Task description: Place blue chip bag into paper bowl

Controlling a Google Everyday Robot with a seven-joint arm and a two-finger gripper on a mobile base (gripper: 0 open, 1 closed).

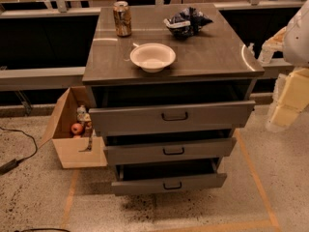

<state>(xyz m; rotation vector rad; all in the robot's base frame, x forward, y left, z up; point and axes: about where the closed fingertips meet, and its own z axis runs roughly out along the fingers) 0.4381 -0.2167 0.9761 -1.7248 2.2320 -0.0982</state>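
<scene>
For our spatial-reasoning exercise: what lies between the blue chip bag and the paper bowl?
Camera view: only bare cabinet top between blue chip bag and paper bowl; hand hangs right of the cabinet.

We see the blue chip bag (186, 22) crumpled at the back right of the cabinet top (212, 57), the paper bowl (152, 57) near the front edge, apart from it, and a soda can (122, 19) upright at back left. Our gripper (264, 52) hangs just off the cabinet's right edge. Three drawers (174, 116) stand partly open, with a cardboard box (72, 146) on the floor beside them.
</scene>
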